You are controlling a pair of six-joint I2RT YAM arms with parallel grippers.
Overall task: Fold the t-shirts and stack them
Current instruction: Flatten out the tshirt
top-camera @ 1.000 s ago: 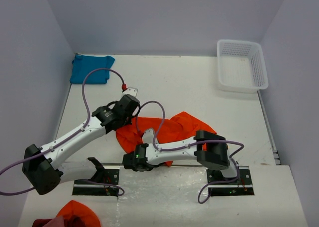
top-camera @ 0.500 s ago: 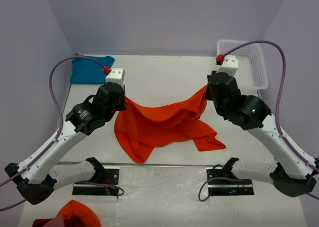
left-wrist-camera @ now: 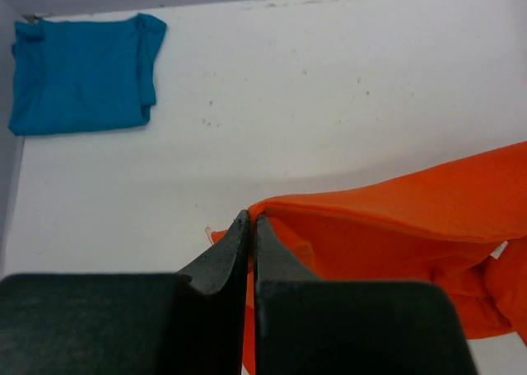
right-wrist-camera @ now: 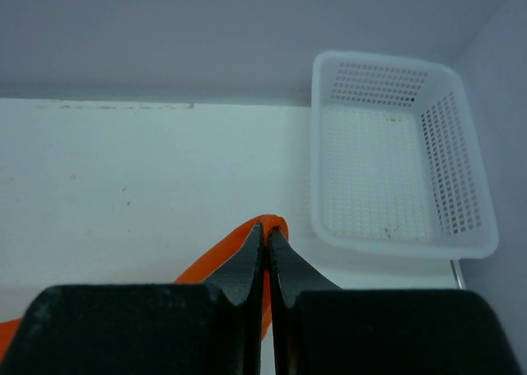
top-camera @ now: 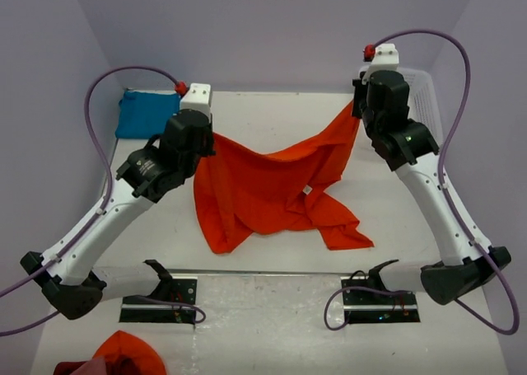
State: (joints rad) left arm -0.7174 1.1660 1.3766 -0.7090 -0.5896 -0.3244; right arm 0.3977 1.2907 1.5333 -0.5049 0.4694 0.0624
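Observation:
The orange t-shirt (top-camera: 272, 185) hangs stretched between both grippers above the table, its lower part draped on the surface, a small white label (top-camera: 305, 190) showing. My left gripper (top-camera: 203, 141) is shut on its left corner (left-wrist-camera: 272, 206). My right gripper (top-camera: 356, 105) is shut on its right corner (right-wrist-camera: 270, 224), held higher. The teal-blue t-shirt (top-camera: 146, 114) lies folded at the far left corner, also in the left wrist view (left-wrist-camera: 82, 72).
A white mesh basket (top-camera: 416, 115) stands at the far right, also in the right wrist view (right-wrist-camera: 395, 169), close to my right gripper. More orange cloth (top-camera: 128, 354) lies off the table at the near left. Grey walls enclose the table.
Both grippers have lifted and spread apart with the orange shirt, pulling it from a crumpled heap into a stretched sheet; the right gripper rose towards the basket.

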